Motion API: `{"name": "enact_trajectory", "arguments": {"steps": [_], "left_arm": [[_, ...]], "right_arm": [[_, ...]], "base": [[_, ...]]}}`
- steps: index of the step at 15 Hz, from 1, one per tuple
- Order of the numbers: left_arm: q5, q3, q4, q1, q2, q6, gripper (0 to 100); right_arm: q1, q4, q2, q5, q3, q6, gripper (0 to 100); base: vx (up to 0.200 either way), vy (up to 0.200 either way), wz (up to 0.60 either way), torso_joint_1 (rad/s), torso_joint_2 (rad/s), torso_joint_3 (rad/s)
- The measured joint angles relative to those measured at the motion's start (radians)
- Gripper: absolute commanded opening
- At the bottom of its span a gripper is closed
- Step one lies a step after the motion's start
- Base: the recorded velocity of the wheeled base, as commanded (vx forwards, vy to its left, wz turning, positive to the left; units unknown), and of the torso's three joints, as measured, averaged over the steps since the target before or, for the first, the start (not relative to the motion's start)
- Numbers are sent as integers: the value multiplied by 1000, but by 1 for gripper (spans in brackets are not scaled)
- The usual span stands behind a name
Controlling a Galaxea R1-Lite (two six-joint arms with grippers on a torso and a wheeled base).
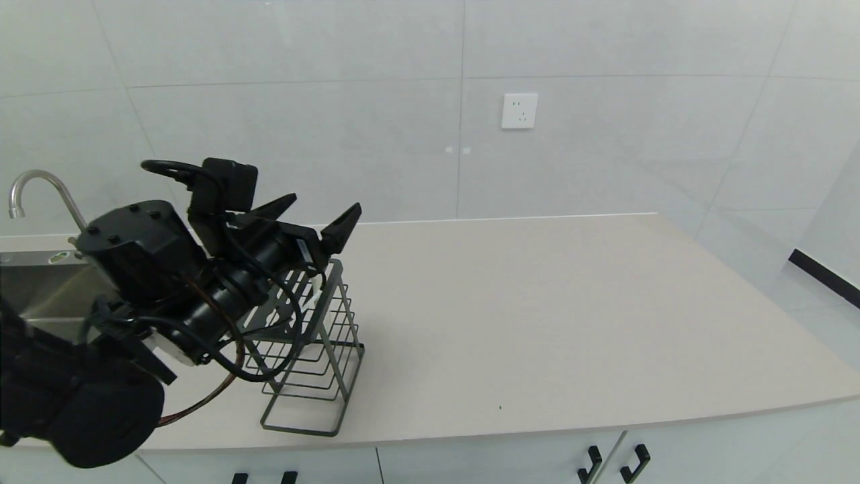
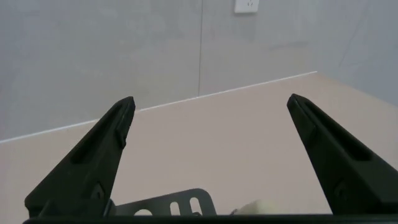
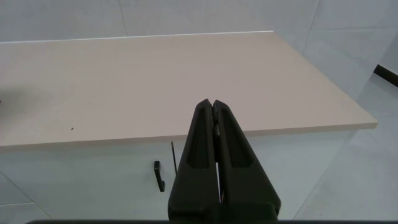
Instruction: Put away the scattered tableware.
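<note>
While beige countertop (image 1: 537, 302) meets tiled wall (image 1: 605, 134), left gripper (image 1: 324, 202) jaws spread, right gripper (image 3: 214, 109) jaws pressed together.

The flat beige worktop (image 1: 537, 316) looks smooth and matt. Near its front left edge, the dark grey wire rack (image 1: 334, 363) is thin metal with a dull finish. At the rear left, the curved tap (image 1: 40, 185) is brushed steel. The pale wall tiles (image 1: 302, 121) shine faintly. The left gripper (image 1: 324, 202) looks like matt black plastic.
</note>
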Motion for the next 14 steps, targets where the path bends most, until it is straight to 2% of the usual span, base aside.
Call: {"name": "enact_trajectory", "arguments": {"steps": [4, 6, 9, 12, 14], "left_arm": [[-9, 137, 12, 24, -275, 0, 100], [-39, 243, 81, 49, -446, -3, 100], [-91, 348, 289, 112, -715, -5, 100], [-139, 386, 516, 218, -1006, -1, 100], [-159, 402, 693, 276, -1224, 17, 100]], "right_arm": [[1, 0, 0, 0, 0, 0, 0], [0, 0, 0, 0, 0, 0, 0], [0, 0, 0, 0, 0, 0, 0], [0, 0, 0, 0, 0, 0, 0], [0, 0, 0, 0, 0, 0, 0]], "base": [[0, 0, 0, 0, 0, 0], [0, 0, 0, 0, 0, 0], [0, 0, 0, 0, 0, 0], [0, 0, 0, 0, 0, 0], [0, 0, 0, 0, 0, 0]]}}
